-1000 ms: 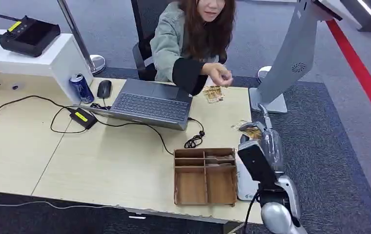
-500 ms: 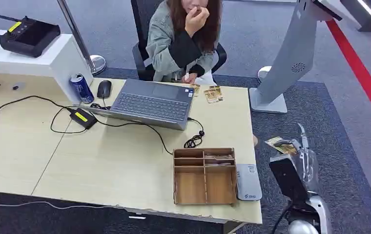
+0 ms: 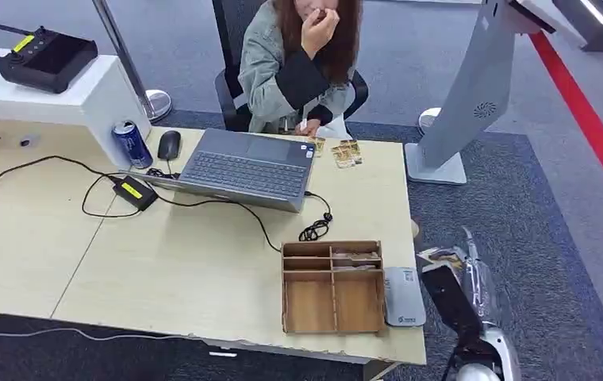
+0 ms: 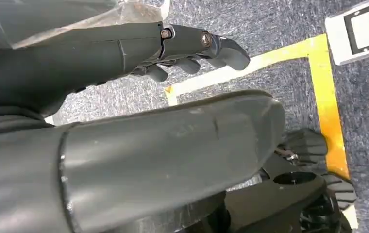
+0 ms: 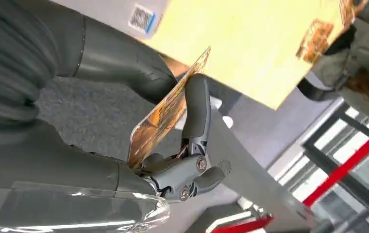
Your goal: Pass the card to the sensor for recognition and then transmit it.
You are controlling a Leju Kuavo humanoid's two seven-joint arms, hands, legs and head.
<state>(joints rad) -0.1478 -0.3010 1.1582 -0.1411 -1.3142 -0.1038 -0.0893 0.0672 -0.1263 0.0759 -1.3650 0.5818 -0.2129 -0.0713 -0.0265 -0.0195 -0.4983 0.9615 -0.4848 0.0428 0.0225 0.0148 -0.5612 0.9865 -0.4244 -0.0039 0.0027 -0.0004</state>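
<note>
Card pinched in right hand fingers, off table's right edge; swing flat over sensor w/o loosening.

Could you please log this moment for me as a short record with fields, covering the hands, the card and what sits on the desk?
right hand: right hand off the desk's right edge, above the carpet, pinching the card between thumb and a finger
left hand: left hand hanging over the floor, holding nothing
sensor: grey sensor flat on the desk, right of the wooden organizer
other cards: two loose cards by the laptop
person: person seated behind the desk, hand at face
</note>
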